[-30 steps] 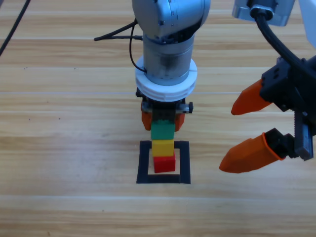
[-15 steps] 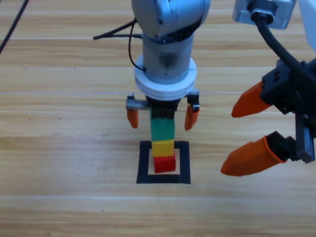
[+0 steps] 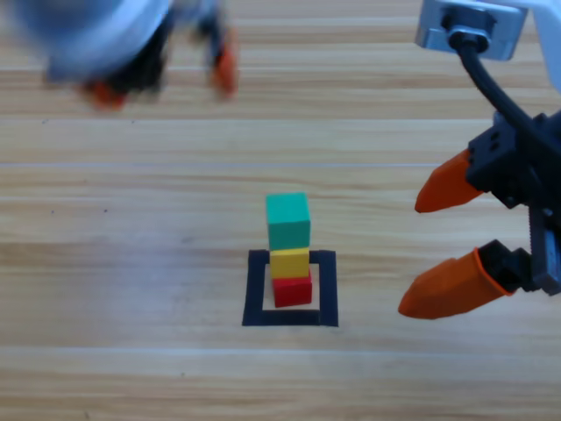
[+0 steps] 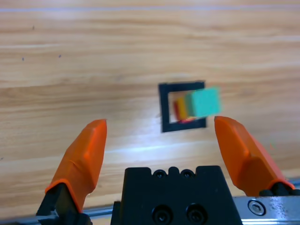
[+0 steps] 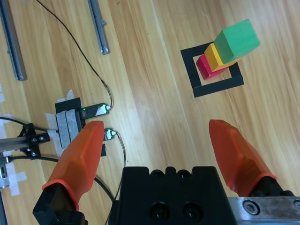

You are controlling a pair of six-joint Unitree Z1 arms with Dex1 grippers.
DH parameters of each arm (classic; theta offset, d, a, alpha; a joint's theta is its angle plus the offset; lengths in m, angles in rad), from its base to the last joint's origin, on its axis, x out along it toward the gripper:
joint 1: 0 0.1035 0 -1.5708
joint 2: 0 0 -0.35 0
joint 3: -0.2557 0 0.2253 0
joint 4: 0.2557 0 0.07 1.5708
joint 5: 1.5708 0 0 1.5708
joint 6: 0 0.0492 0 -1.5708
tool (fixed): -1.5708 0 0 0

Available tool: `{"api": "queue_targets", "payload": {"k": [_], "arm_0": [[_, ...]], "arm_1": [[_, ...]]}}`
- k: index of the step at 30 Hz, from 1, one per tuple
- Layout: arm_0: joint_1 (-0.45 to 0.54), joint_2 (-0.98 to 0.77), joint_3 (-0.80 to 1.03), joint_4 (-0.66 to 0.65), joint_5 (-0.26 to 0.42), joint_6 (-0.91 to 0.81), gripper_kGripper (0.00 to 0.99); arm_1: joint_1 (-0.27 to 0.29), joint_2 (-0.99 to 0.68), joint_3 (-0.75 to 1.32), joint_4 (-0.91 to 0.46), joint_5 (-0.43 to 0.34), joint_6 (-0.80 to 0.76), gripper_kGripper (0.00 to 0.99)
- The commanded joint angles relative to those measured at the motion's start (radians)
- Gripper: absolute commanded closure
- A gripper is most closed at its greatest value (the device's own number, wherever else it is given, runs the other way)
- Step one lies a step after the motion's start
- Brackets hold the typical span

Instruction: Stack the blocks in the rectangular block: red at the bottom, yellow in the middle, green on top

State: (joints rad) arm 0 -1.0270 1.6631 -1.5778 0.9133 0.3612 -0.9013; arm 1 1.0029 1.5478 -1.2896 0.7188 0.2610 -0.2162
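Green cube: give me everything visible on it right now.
The green cube is a small teal-green block with plain matte faces and sharp edges, no markings. It sits upright as the top of a three-cube stack, resting on the yellow cube, which rests on the red cube inside the black tape square. Only the yellow cube touches it. The left gripper is open near the high view's top-left corner; the right gripper is open off to the right. Neither is near it.
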Motion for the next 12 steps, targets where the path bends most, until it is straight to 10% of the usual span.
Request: {"api": "queue_targets", "payload": {"k": [1,12], "arm_0": [[-0.025,-0.453,0.613,-0.426,-0.008,0.173,0.014],[-0.025,-0.487,0.802,-0.628,-0.042,0.361,0.014]], "arm_1": [[-0.009,-0.069,0.030,0.014,-0.006,-0.006,0.000],[-0.009,-0.071,0.032,0.013,-0.006,-0.006,0.000]]}}
